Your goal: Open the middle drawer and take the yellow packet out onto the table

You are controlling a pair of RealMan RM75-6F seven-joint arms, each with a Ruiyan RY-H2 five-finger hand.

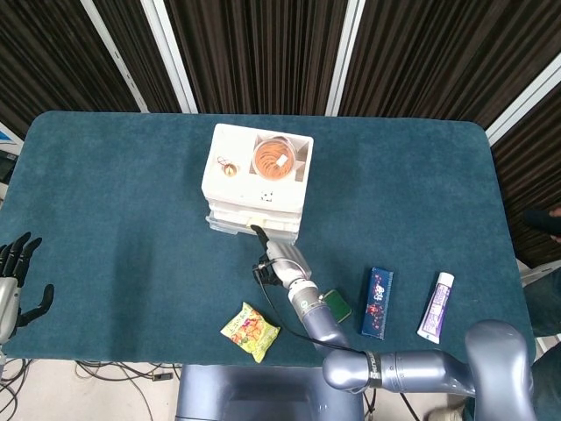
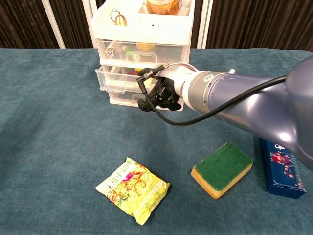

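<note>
The white drawer unit (image 1: pixel 230 186) (image 2: pixel 142 30) stands at the table's middle back. Its middle drawer (image 2: pixel 116 77) sticks out a little further than the ones above and below. The yellow packet (image 1: pixel 250 331) (image 2: pixel 133 189) lies flat on the table near the front edge, apart from the unit. My right hand (image 1: pixel 276 261) (image 2: pixel 159 93) hovers at the middle drawer's front right, fingers curled in, one finger stretched toward the drawer front, nothing in it. My left hand (image 1: pixel 13 281) hangs off the table's left edge with fingers spread.
A green and yellow sponge (image 2: pixel 222 169) (image 1: pixel 337 304) lies right of the packet. A blue box (image 1: pixel 378 303) (image 2: pixel 281 169) and a white tube (image 1: pixel 436 306) lie further right. A bowl (image 1: pixel 275 158) and small trinkets sit on top of the unit.
</note>
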